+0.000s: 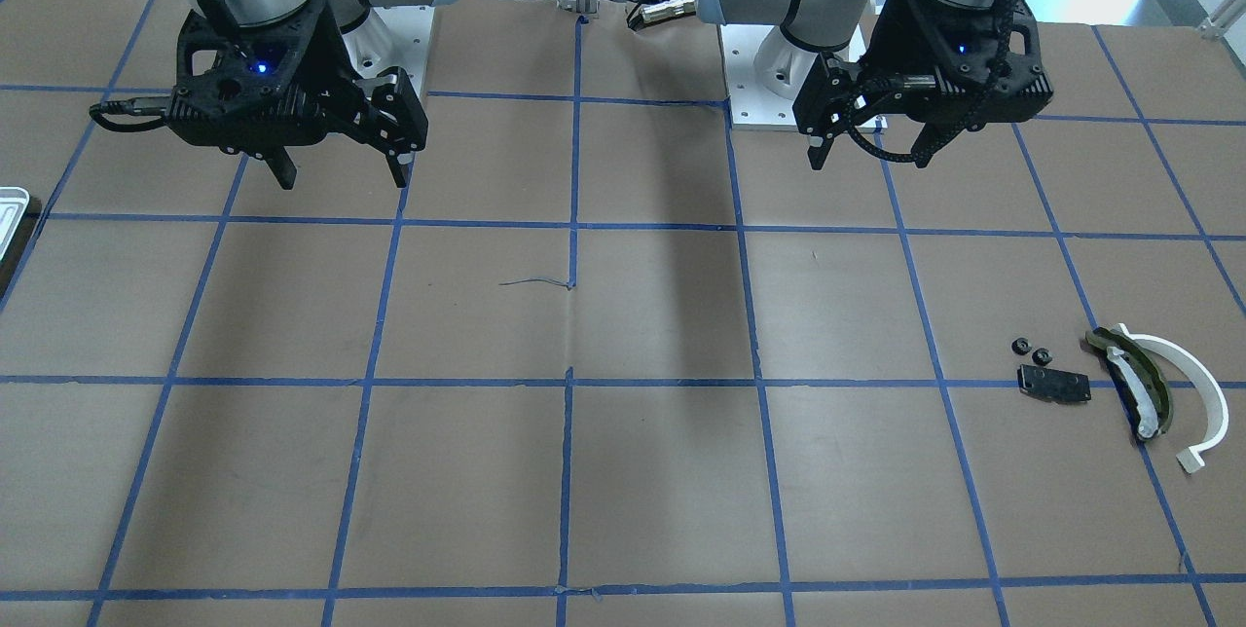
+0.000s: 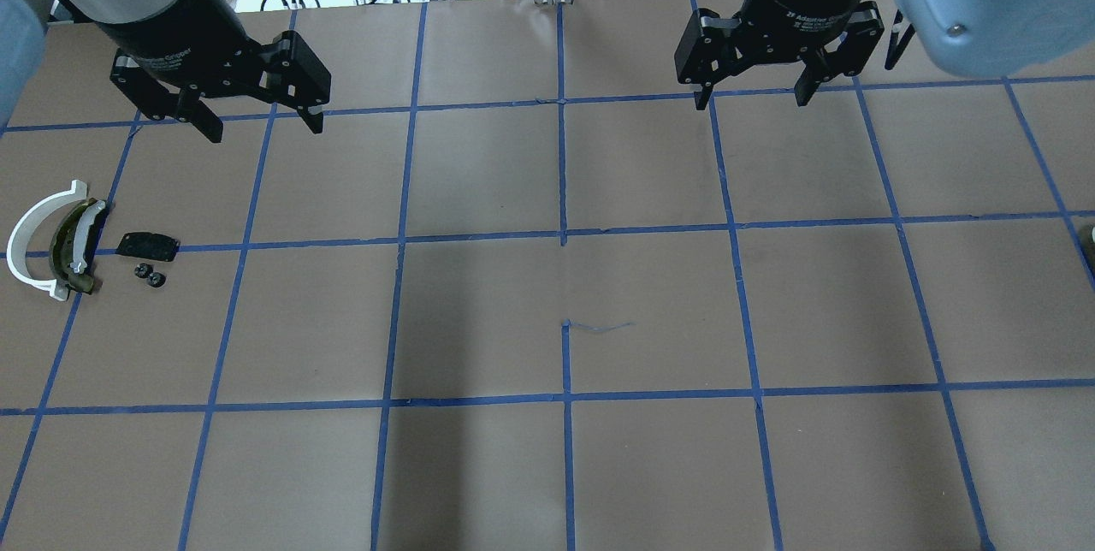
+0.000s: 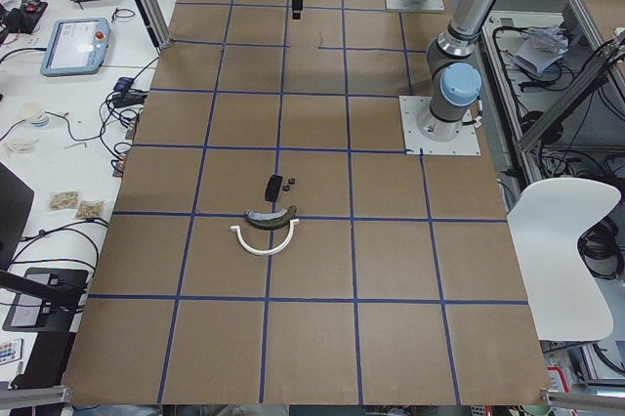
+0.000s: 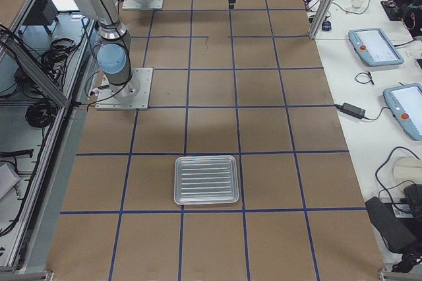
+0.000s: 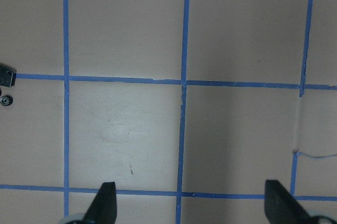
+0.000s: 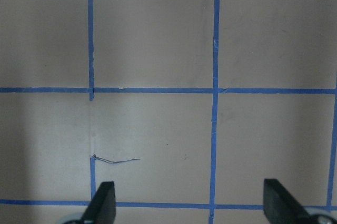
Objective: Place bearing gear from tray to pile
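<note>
We see a small black gear and a second gear lying side by side on the bench, just beside the flat black plate of the pile. Past the plate lies an olive-green curved piece, set inside the curve of a white half-ring arc. The tray sits well apart from them at the opposite end of the bench, on the robot's right, flat inside one grid square.

The left pincer hangs above the bench, back from the pile, its fingers spread wide and holding nothing. The right pincer hangs level with it across the middle, equally wide and holding nothing.

The bench is covered in brown paper marked into squares by blue tape lines, with a thin loose thread near the centre. Beside it we see white side tables with handheld control screens and cables, and a white chair.
</note>
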